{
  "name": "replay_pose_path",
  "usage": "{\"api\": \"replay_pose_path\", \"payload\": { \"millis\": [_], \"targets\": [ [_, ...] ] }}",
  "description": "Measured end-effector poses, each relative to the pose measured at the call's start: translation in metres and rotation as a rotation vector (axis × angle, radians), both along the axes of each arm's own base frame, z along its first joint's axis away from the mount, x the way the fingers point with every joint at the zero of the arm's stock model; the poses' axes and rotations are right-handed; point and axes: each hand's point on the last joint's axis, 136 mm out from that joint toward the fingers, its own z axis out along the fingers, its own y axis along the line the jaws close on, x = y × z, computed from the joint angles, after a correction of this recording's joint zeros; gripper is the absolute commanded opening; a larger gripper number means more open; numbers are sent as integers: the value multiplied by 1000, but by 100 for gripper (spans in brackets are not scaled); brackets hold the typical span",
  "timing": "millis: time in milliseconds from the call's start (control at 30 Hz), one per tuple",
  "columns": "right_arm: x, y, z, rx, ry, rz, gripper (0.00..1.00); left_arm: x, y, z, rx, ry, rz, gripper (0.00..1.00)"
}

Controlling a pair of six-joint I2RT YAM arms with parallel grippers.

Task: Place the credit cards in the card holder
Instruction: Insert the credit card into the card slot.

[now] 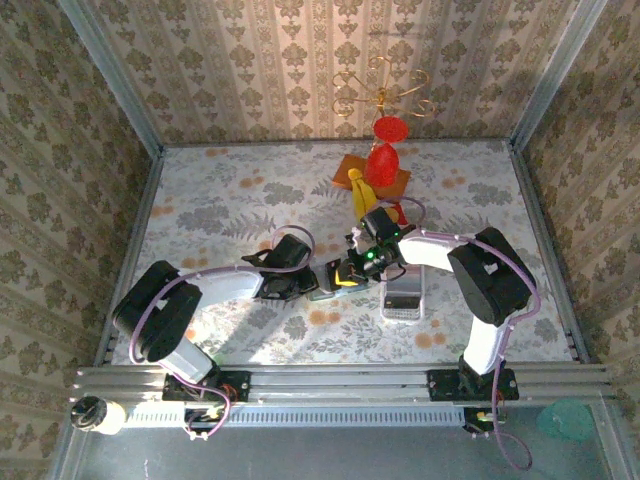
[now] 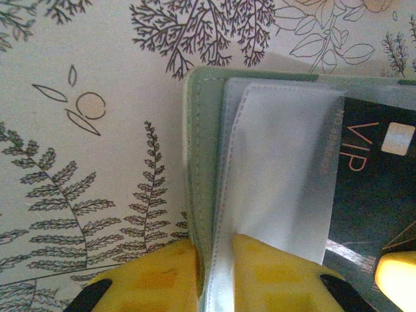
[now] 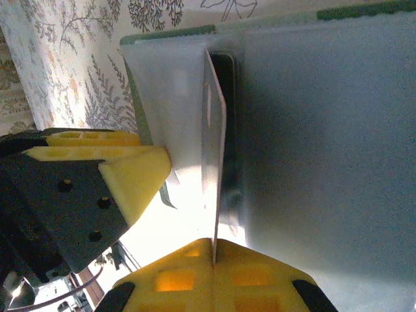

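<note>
Left jaws clamp the card holder (image 2: 201, 162) edge — right jaws pinch a credit card (image 3: 216, 162) edge-on.

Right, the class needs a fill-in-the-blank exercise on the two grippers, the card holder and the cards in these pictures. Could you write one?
1. The left gripper is shut on the soft, wallet-like card holder, whose cover is coloured ____.
2. The right gripper pinches a thin dark plastic card, seen edge-on, between fingertips coloured ____.
3. The same dark plastic card, partly under the holder's clear sleeve, bears the letters ____.

Missing words: green; yellow; VIP.
</note>
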Motion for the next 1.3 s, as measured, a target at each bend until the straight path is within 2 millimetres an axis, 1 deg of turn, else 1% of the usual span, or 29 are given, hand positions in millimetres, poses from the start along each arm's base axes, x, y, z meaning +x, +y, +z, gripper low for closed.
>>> {"api": "replay_pose_path", "payload": {
  "millis": [433, 600, 667, 767, 833, 900, 967, 1133, 1167, 1233, 1300],
  "targets": [
    [-2, 0, -3, 8, 12, 45, 0, 0, -1, -1, -4, -3, -1, 19],
    [-2, 3, -4, 20, 36, 54, 0, 0, -1, -1, -6, -5, 0, 19],
    [-2, 3, -4, 16, 42, 56, 2, 0, 0, -1, -7, -6, 0, 19],
    [0, 4, -1, 14, 32, 66, 11, 0, -1, -1, -8, -7, -1, 19],
    [-1, 3, -2, 5, 29, 73, 25, 1, -1, -1, -12, -10, -1, 19],
    [-2, 2, -3, -10, 29, 76, 28, 1, -2, 0, -16, -12, -2, 19],
    [-4, 2, -5, -24, 27, 81, 35, 1, -2, 0, -17, -13, -2, 19],
    [-3, -1, -9, -65, 4, 83, 48, 2, -4, 0, -24, -15, -4, 19],
    [-3, -1, -9, -71, -2, 82, 50, 2, -4, 0, -24, -15, -4, 19],
    [-2, -3, -7, -89, -18, 78, 57, 2, -4, 0, -26, -16, -5, 19],
    [-1, -6, -4, -108, -34, 73, 59, 2, -4, 0, -26, -16, -5, 19]
  ]
}}
